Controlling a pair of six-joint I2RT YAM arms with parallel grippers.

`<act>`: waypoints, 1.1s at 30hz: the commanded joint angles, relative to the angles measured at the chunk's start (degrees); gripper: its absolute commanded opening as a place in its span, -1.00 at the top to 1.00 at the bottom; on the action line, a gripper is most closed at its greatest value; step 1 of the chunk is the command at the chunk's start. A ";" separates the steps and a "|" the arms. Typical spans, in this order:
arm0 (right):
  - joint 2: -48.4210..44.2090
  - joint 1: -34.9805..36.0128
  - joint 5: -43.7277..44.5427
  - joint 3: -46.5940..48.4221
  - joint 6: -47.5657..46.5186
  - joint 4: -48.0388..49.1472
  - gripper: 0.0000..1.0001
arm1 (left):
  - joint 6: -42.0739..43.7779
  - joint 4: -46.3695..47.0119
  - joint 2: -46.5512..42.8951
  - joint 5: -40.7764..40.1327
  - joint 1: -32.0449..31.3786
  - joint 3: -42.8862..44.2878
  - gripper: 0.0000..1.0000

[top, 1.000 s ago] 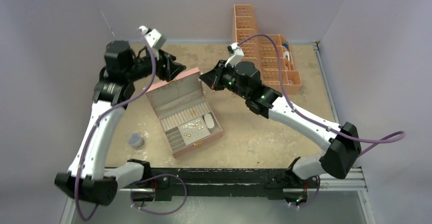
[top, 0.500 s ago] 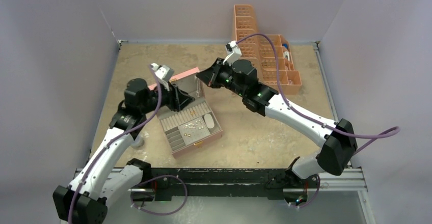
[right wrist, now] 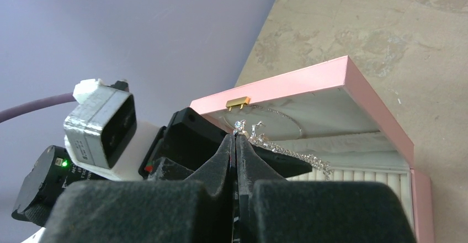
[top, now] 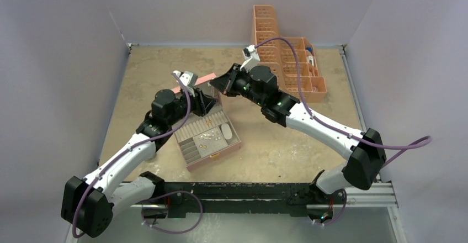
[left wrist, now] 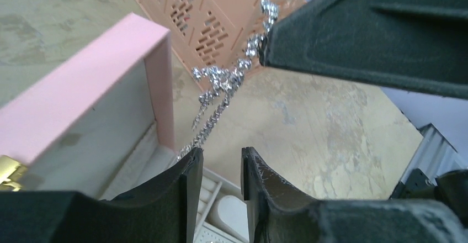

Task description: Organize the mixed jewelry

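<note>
One pink jewellery box stands open near the middle of the tan table, slightly toward its left edge. Its lid is raised on the side facing the far edge, and one gold clasp shows on the lid's rim.

Two arms meet above the box. The right end effector is clenched on one silvery sparkling chain, pinching it at its upper end. From there the chain hangs down in front of the lid's pale lining, over the box.

The left end effector points almost level at the chain from the box's left side. Its two fingers are slightly parted, with a narrow gap in which nothing can be seen. The chain's lower end reaches the tip of one finger, on its outer side. Whether it actually touches that finger cannot be told.

In the box's lower tray lies a small cluster of coppery-gold pieces, too small to count. One white oval pad lies just beside them, toward the right edge.

Two orange lattice-walled plastic trays sit against each other toward the far right corner, well apart from the box.
</note>
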 commanded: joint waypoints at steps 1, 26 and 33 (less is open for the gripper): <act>-0.75 0.11 -0.36 2.69 0.59 2.93 1.00 | 1.97 9.68 -0.42 -2.84 -0.30 -0.14 0.43; -1.30 0.15 -2.25 2.61 0.47 2.97 1.00 | 7.96 9.77 2.95 -6.61 -0.30 1.79 0.68; -1.39 0.15 -2.90 2.61 0.64 2.75 1.00 | 7.05 11.40 2.87 -9.78 -0.30 1.19 0.75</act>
